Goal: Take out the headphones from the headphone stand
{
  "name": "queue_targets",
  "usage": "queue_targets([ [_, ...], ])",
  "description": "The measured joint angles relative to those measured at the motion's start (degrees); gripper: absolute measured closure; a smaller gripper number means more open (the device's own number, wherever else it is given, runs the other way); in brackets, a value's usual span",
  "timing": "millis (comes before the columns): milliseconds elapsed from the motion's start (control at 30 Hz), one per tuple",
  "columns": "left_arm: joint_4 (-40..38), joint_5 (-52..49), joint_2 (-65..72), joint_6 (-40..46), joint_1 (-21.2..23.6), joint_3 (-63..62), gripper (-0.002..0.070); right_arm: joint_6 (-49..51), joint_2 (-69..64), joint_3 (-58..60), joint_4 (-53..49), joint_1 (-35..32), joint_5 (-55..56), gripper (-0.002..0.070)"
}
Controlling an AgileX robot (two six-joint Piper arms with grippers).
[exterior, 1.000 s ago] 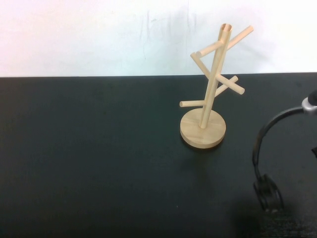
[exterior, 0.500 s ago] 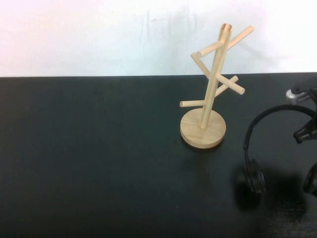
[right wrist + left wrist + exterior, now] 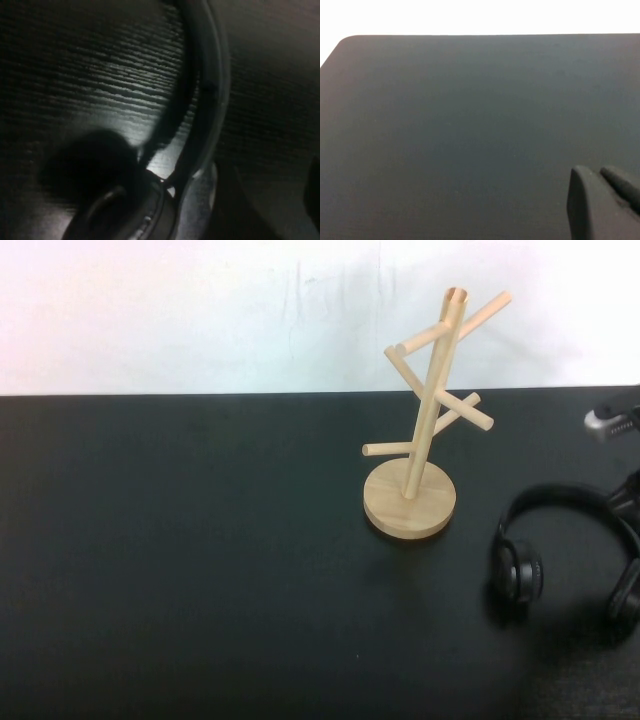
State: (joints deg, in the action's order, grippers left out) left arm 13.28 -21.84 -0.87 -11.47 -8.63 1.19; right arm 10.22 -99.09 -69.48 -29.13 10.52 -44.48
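The black headphones (image 3: 550,492) lie flat on the dark table at the right, ear cups toward me, clear of the headphone stand (image 3: 432,410). The light wooden stand is upright in the middle of the table, its pegs bare. My right gripper (image 3: 628,490) is at the right edge, just over the headband's far right side. In the right wrist view the headband (image 3: 210,75) and one ear cup (image 3: 120,215) lie beside one finger of the right gripper (image 3: 260,200), whose jaws stand wide apart. My left gripper (image 3: 592,175) is shut and empty over bare table, out of the high view.
The dark table (image 3: 180,560) runs to a white wall at the back. The stand's round base (image 3: 410,502) sits about a hand's width left of the headphones. The left wrist view shows the table's far corner (image 3: 350,42).
The headphones went from hanging upright in my right gripper to lying flat on the table. The stand has not moved.
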Motion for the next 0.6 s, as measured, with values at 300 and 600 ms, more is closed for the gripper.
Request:
queue_targets([
  [300, 0.0, 0.0, 0.0, 0.0, 0.0, 0.0, 0.0673, 0.0, 19.9, 0.0, 1.8, 9.1, 1.2, 0.0682],
  [600, 0.0, 0.0, 0.0, 0.0, 0.0, 0.0, 0.0673, 6.9, 38.1, 7.0, 7.4, 10.5, 2.6, 0.0682],
])
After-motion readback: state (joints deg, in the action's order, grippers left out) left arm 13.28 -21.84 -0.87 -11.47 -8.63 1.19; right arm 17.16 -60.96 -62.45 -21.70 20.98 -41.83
